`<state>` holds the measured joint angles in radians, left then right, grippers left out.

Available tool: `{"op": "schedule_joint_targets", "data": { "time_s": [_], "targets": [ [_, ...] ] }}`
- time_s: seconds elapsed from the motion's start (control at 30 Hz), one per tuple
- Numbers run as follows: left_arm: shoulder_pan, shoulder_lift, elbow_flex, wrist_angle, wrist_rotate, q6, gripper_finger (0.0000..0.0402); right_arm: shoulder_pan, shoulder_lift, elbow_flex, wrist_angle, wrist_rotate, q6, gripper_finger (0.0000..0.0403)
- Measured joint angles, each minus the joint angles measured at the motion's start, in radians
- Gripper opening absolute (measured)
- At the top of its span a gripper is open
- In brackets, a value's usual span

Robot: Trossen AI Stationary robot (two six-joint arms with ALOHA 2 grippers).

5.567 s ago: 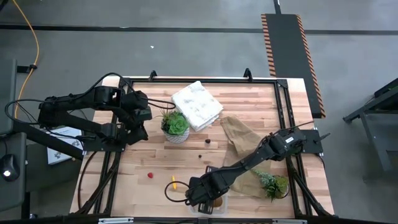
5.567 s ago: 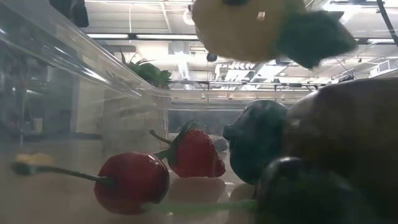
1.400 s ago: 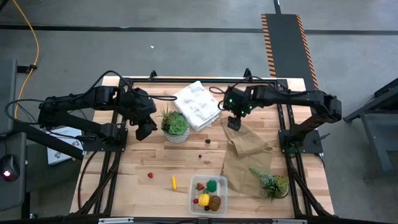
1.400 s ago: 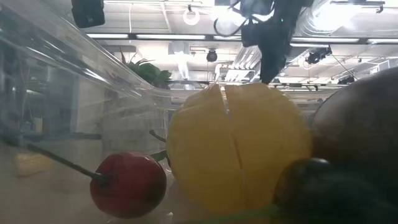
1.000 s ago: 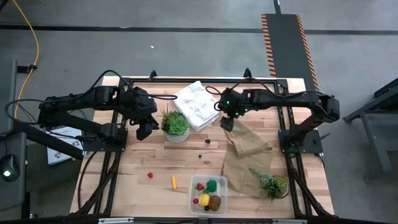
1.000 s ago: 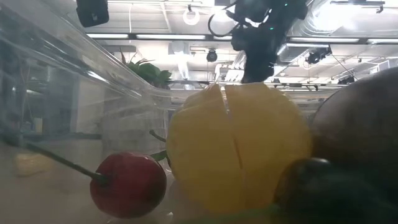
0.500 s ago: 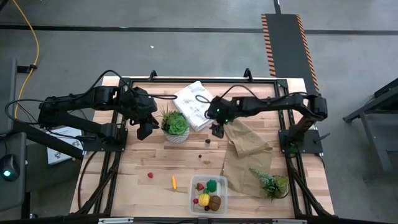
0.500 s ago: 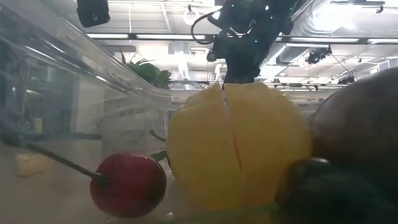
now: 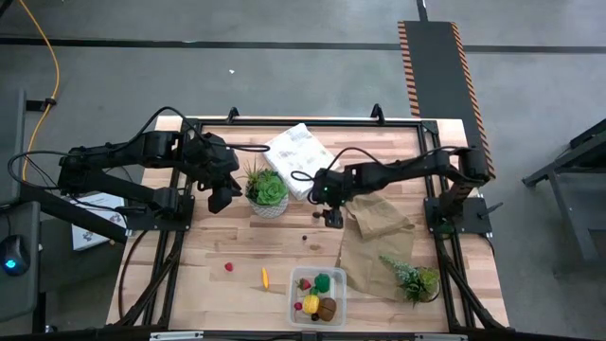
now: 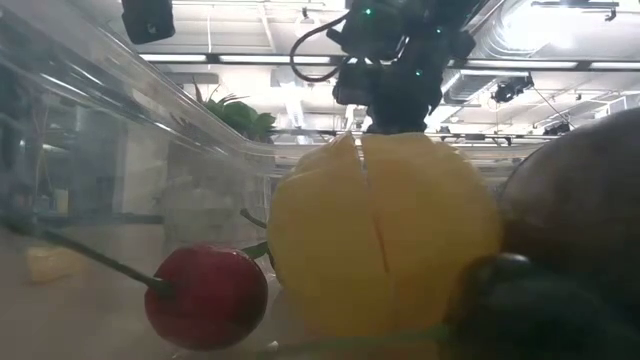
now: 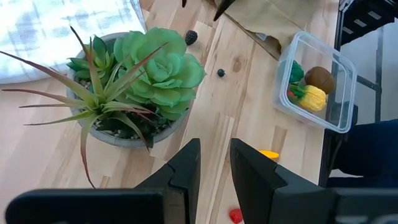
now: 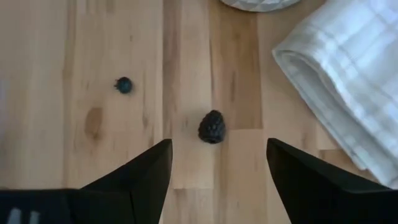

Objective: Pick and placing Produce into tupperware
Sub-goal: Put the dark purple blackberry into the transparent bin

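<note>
Blackberry (image 12: 212, 127) lies loose on the surface (image 9: 237, 242) beside the folded cloth (image 9: 300, 160); the right tool (image 12: 217, 165) hangs over it, fingers spread to straddle it. Near the cloth, the left tool (image 11: 214, 163) waits part-open, empty.

We see the right gripper (image 9: 333, 217) in a new place. Earlier it is down at the clear box (image 9: 318, 295) near the front edge of the table, holding the lemon (image 9: 311, 304) above it. Now the lemon lies inside the box among the other toy pieces, and from table height it hides the strawberry and the green piece we could see before. The right arm is pulled back and swung across the brown paper bag (image 9: 374, 220) toward the middle of the table. Its open fingers (image 12: 146, 172) now hang over the dark blackberry (image 12: 212, 127), with the white cloth (image 12: 348, 74) just beside it.
</note>
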<state>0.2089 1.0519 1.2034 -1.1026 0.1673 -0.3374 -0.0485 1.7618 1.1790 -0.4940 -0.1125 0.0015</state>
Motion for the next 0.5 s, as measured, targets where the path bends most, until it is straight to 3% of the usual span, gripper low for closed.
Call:
{"op": "schedule_joint_targets", "data": {
  "time_s": [0.33,0.5],
  "targets": [
    [0.0,0.0,0.0,-0.003,0.0,0.0,0.0076,0.018,0.001,0.0,0.013,0.057,-0.002,0.025],
    [0.0,0.0,0.0,-0.025,0.0,0.0,0.0076,0.018,0.001,0.0,0.016,0.086,-0.002,0.0231]
  ]
}}
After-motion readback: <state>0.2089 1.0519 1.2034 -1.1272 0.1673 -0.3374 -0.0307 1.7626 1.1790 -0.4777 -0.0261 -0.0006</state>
